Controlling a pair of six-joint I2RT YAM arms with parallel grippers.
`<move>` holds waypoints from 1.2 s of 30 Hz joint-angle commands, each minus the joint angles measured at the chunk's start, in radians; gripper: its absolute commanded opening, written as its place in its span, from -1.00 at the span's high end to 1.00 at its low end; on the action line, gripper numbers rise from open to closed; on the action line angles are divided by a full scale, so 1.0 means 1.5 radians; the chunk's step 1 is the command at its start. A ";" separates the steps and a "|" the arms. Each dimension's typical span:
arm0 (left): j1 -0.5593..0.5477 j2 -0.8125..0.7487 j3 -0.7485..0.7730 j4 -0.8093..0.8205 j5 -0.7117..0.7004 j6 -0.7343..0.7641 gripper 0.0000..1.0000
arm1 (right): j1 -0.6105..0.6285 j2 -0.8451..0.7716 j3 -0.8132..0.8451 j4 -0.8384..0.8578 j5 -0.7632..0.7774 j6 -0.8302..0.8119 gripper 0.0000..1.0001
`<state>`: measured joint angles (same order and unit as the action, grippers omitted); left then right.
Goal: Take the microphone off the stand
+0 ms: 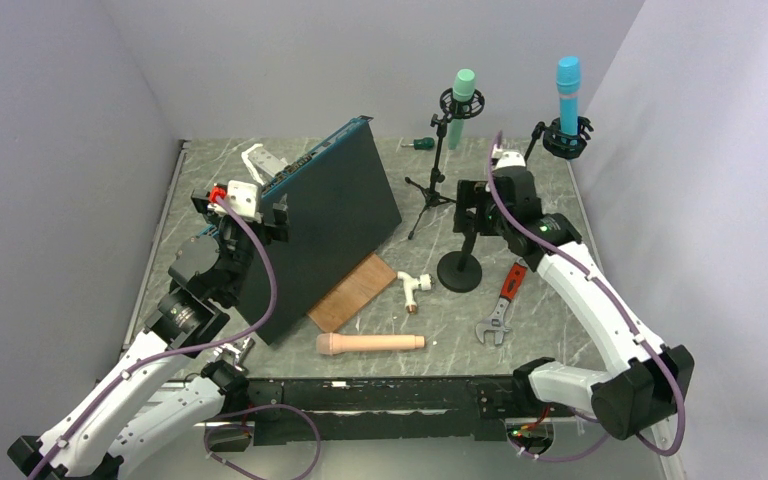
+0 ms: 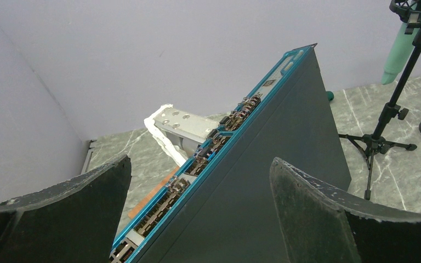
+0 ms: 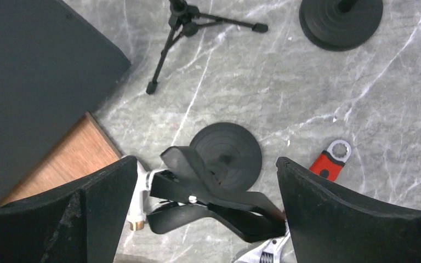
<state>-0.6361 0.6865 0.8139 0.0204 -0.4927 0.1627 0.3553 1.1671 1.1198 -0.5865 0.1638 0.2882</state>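
Top external | green microphone [image 1: 462, 100] in stand [image 1: 439, 150] | left hand [image 2: 200, 164] wide | right hand [image 3: 206, 161] wide

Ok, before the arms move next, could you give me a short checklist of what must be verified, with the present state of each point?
1. Right gripper open and empty: ok.
2. Left gripper open: ok.
3. Clip under the right gripper holds a microphone: not ok. It is empty, and a beige microphone lies on the table.
4. Green microphone seated on its tripod stand: ok.
5. Blue microphone seated in its holder: ok.
6. Which microphone is the next target: cannot tell.
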 commanded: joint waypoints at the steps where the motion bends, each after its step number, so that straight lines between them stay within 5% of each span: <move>1: 0.001 -0.007 0.024 0.012 0.004 -0.007 -0.98 | 0.053 0.026 0.038 -0.058 0.098 0.015 -1.00; 14: 0.001 -0.012 0.024 0.011 0.008 -0.008 -0.98 | 0.110 0.053 0.056 -0.107 0.282 0.048 -0.94; 25: 0.001 -0.017 0.024 0.010 0.010 -0.009 -0.98 | 0.096 0.037 0.049 -0.097 0.299 0.033 -0.24; 36: 0.000 -0.021 0.024 0.009 0.014 -0.014 -0.98 | 0.020 -0.015 0.002 -0.069 0.357 0.027 -0.20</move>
<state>-0.6361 0.6689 0.8139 0.0177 -0.4892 0.1612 0.4335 1.2037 1.1427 -0.7483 0.6060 0.3447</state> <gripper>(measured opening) 0.992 0.813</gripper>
